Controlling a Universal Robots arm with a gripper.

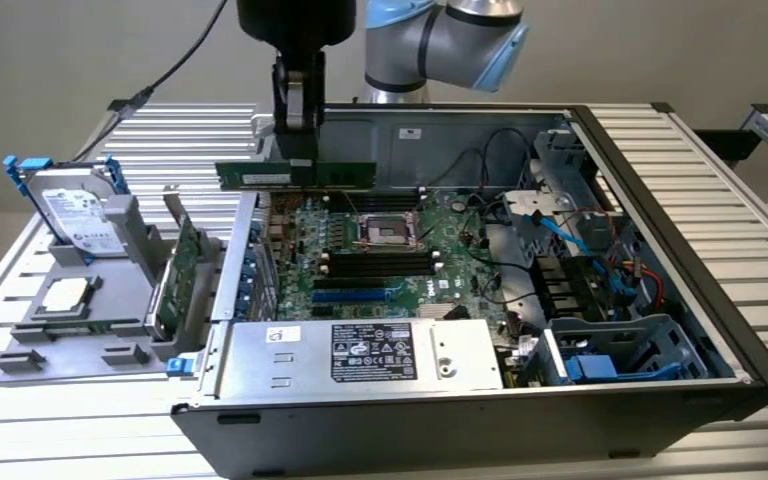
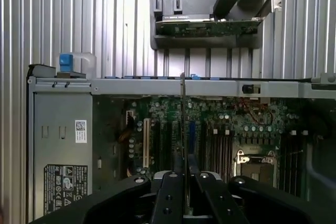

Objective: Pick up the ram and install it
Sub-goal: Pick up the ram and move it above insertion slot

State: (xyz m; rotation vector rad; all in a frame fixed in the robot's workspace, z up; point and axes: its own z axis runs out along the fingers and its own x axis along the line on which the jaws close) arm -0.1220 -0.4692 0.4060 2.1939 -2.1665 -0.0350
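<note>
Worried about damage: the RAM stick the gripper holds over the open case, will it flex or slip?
The RAM stick is probably stiff: it juts level either side of the gripper without sagging. Likely light, being thin edge-on. Pinched at mid-length only, it might pivot if bumped.

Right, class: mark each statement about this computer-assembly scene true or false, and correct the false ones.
1. The hand grips the ram in the air above the open case. True.
2. The ram is seated in the motherboard. False: it hangs above the board.
3. A hard drive stands at the exterior view's left of the case. True.
4. A cooler covers the processor socket. False: the socket lies uncovered.
</note>
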